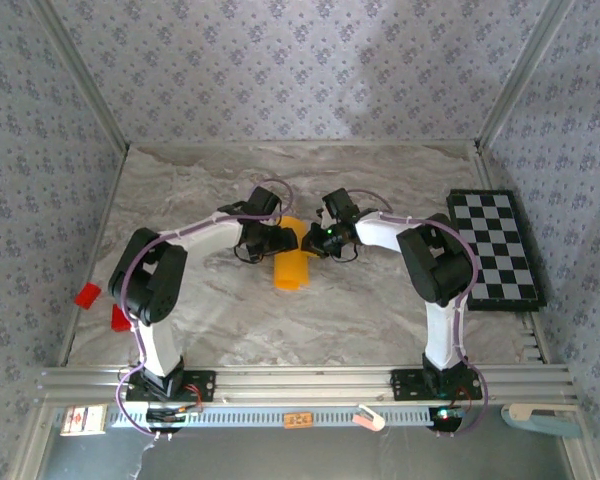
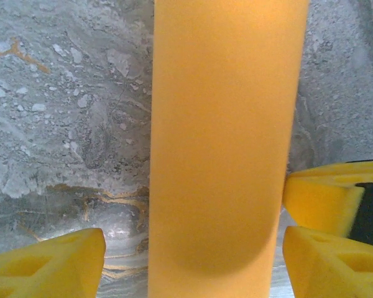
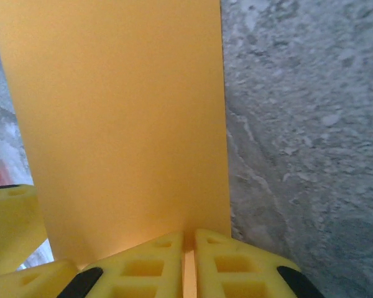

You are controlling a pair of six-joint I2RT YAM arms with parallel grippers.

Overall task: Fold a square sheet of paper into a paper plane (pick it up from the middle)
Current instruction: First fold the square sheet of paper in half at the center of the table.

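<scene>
The square sheet of paper [image 1: 292,268] is orange-yellow and stands up off the marble table as a straight-sided band, not a pointed paper plane. My right gripper [image 1: 308,243] is shut on its edge. In the right wrist view the two yellow fingers [image 3: 155,264] pinch the paper [image 3: 124,124] between them. My left gripper [image 1: 288,238] is open and straddles the band [image 2: 227,136], with a finger [image 2: 50,264] to the left and the other to the right. Neither left finger touches the paper. A right gripper finger [image 2: 323,198] shows beside the paper.
A black-and-white checkerboard [image 1: 495,245] lies at the right edge of the table. Two small red blocks [image 1: 87,295] sit at the left edge near the left arm's base. Patterned walls close off the table at the back and sides.
</scene>
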